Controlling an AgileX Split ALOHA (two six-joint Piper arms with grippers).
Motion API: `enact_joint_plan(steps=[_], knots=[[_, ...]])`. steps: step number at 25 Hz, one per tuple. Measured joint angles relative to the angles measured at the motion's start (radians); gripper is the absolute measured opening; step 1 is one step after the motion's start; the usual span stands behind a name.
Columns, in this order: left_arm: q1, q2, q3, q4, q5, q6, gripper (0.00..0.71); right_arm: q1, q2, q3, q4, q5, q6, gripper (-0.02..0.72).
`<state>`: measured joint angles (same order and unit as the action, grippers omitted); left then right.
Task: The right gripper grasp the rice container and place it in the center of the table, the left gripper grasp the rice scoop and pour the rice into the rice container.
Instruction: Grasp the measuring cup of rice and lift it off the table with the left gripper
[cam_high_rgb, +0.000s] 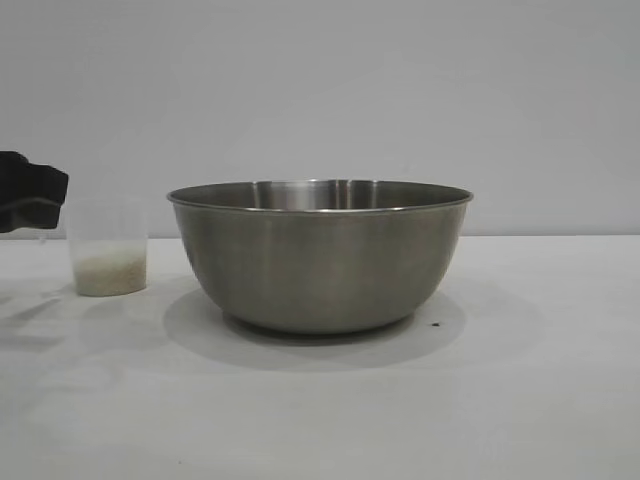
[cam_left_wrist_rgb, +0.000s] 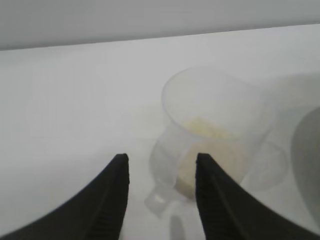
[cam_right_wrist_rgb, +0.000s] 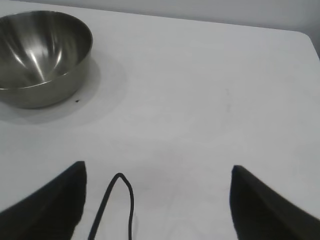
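Observation:
The rice container (cam_high_rgb: 320, 255), a large steel bowl, stands in the middle of the white table (cam_high_rgb: 320, 410); it also shows in the right wrist view (cam_right_wrist_rgb: 42, 55), empty. The rice scoop (cam_high_rgb: 108, 258), a small clear cup with rice (cam_high_rgb: 108, 272) in its bottom, stands left of the bowl. In the left wrist view the scoop (cam_left_wrist_rgb: 215, 135) lies just ahead of my left gripper (cam_left_wrist_rgb: 161, 162), whose open fingers are not closed on it. The left gripper shows at the exterior view's left edge (cam_high_rgb: 30, 190). My right gripper (cam_right_wrist_rgb: 157, 170) is wide open and empty, away from the bowl.
A thin black cable loop (cam_right_wrist_rgb: 120, 200) hangs between the right fingers. A small dark speck (cam_high_rgb: 435, 324) lies on the table by the bowl. The table's far edge (cam_right_wrist_rgb: 300, 33) and a grey wall lie behind.

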<state>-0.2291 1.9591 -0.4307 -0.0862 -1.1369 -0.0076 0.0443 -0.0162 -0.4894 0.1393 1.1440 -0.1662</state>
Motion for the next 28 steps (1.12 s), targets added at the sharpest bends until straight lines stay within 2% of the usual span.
enact_joint_plan(steps=[17,28], knots=[[0.0,0.012,-0.002,-0.071,0.0,0.058,0.305,0.0,0.0,0.0,0.0,0.0,0.0,0.508],[0.0,0.039,-0.006,-0.027,0.0,0.058,0.305,0.0,0.0,0.0,0.0,0.0,0.0,0.508]])
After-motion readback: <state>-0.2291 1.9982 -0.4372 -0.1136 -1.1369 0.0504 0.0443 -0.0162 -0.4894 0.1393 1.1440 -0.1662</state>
